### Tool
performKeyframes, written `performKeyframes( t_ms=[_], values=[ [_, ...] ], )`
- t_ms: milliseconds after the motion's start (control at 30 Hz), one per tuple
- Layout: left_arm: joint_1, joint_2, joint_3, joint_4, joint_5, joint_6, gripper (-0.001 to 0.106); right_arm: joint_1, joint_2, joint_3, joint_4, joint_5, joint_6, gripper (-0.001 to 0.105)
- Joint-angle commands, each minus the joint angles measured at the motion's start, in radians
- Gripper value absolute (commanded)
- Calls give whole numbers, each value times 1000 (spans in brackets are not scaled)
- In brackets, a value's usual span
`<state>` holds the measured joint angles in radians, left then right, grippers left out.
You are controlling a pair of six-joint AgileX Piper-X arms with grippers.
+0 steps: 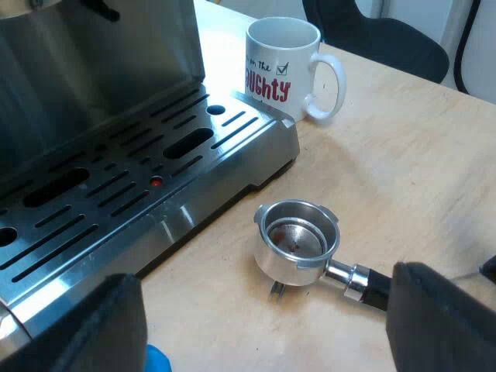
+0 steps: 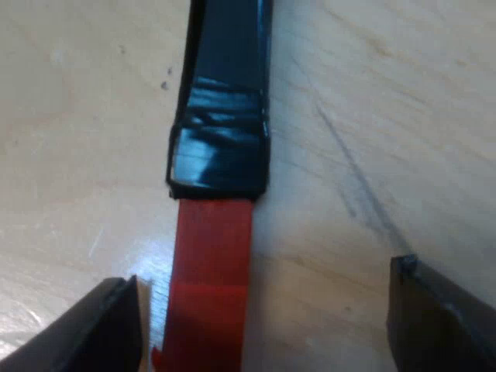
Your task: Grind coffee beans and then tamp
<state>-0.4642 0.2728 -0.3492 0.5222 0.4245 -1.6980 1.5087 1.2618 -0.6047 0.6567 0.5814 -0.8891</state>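
Observation:
The metal holder (image 1: 297,242) lies loose on the wooden table beside the espresso machine's drip tray (image 1: 132,194), its basket facing up. My left gripper (image 1: 267,329) hangs open above the table near the holder, one finger (image 1: 442,322) over the dark handle. In the right wrist view, the holder's handle (image 2: 221,116) lies flat on the table, black tape giving way to the red end (image 2: 209,287). My right gripper (image 2: 263,325) is open and low over that red end, with a finger (image 2: 105,325) on each side and not touching it.
A white mug (image 1: 283,66) with red lettering stands on the table by the corner of the drip tray. Something blue (image 1: 157,360) shows at the machine's base by my left finger. A dark chair (image 1: 380,35) stands beyond the table edge.

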Motion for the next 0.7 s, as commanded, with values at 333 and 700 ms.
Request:
performKeyframes(
  t_ms=[333, 700],
  values=[
    [-4, -5, -3, -3, 6, -4, 66, -6, -17, -156, 214, -44, -26, 67],
    [-4, -5, -3, -3, 6, -4, 66, -100, -116, -254, 249, -69, -178, 67]
  ],
)
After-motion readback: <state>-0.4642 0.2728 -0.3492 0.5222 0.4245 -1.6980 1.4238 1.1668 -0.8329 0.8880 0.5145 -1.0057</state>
